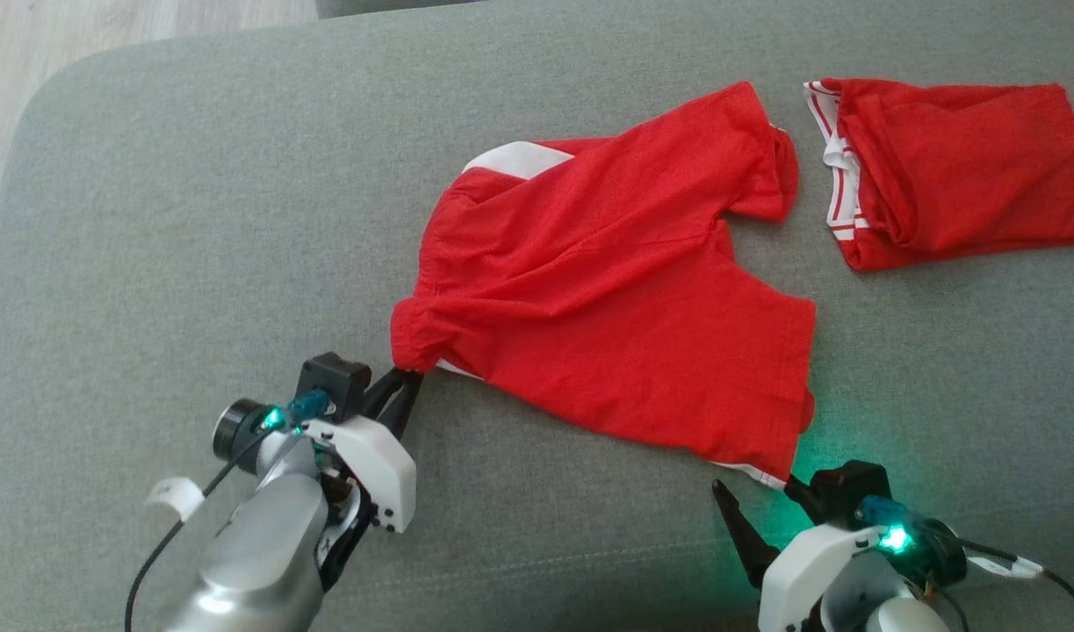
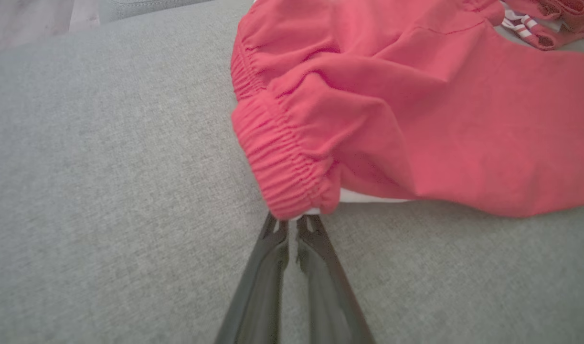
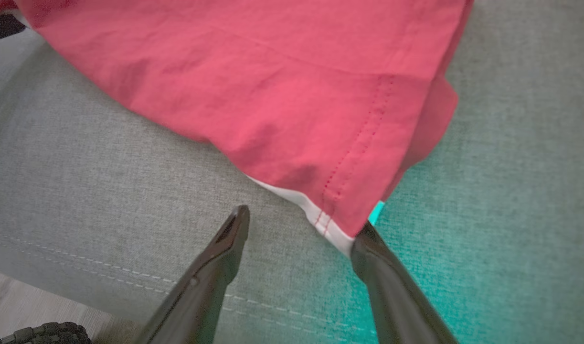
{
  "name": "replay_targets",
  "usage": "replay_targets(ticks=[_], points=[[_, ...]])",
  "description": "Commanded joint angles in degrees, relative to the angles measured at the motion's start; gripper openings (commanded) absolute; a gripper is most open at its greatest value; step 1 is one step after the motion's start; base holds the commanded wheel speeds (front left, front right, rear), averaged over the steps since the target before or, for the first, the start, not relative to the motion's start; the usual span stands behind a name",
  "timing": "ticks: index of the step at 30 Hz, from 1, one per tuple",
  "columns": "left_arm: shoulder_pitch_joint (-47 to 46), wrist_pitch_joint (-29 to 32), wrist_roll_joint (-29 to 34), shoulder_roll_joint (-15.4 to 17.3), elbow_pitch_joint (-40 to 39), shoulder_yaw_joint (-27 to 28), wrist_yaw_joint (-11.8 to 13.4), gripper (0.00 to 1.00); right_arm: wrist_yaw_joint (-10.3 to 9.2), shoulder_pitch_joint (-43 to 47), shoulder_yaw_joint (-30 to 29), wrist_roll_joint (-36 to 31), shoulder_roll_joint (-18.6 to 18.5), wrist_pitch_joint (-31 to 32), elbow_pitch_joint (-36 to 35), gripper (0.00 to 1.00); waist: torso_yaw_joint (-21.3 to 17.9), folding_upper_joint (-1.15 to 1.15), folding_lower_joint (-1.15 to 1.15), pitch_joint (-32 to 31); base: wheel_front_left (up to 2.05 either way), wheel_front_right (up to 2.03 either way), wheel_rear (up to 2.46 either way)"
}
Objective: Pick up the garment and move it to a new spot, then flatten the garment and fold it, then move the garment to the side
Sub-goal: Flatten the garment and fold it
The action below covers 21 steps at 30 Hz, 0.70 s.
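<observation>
Pinching the gathered elastic waistband corner of the red soft-fabric shorts with white side panels (image 1: 607, 290), the left pincer (image 1: 405, 382) is pressed together on the cloth. The right pincer (image 1: 754, 487) stands spread, one finger touching the near hem corner. The shorts lie loosely spread on the grey upholstered sofa seat (image 1: 194, 219), apart from a folded red garment with striped white trim (image 1: 949, 167). The fabric is likely light and limp, and best gripped at the waistband and hem corners.
</observation>
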Motion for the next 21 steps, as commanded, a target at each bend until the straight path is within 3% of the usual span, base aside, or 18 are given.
replay_targets(ticks=[1, 5, 6, 7, 14, 21], points=[[-3.08, -0.45, 0.23, 1.07, -0.99, 1.88, -0.18, 0.0, -0.02, -1.62, 1.04, -0.31, -0.51, -0.13, -0.62, 1.0, 0.02, 0.0, 0.0, 0.08, 0.0, 0.0, 0.0], [-3.49, -0.45, 0.3, 0.95, -0.77, 1.78, -0.3, 0.0, -0.02, -2.09, 0.71, -0.65, -0.51, 0.03, 0.17, 1.0, 0.13, 0.0, 0.0, 0.41, 0.0, 0.0, 0.0], [-3.66, -0.45, 0.3, 0.85, -0.68, 1.75, -0.36, 0.0, -0.02, -2.3, 0.5, -0.97, -0.51, 0.29, 0.58, 0.18, 0.23, 0.0, 0.0, 0.52, 0.0, 0.0, 0.0], [-3.76, -0.45, 0.29, 0.79, -0.63, 1.74, -0.38, 0.0, -0.02, -2.42, 0.41, -1.32, -0.51, 0.39, 0.76, 0.0, 0.32, 0.0, 0.0, 0.56, 0.0, 0.0, 0.0], [-3.31, -0.45, -0.68, 0.42, -0.92, 2.44, -0.57, 0.0, -0.02, -3.3, -1.43, -3.13, -0.51, -0.85, 0.42, 0.0, 2.01, 0.0, 0.0, -0.81, 0.0, 0.0, 0.0], [-0.83, -0.45, -3.07, 1.18, -3.97, 4.53, -0.67, 0.0, -0.02, -5.59, -3.58, -3.37, -0.51, -3.38, -4.55, 0.0, 5.22, 0.0, 0.0, -5.17, 0.0, 0.0, 0.0]])
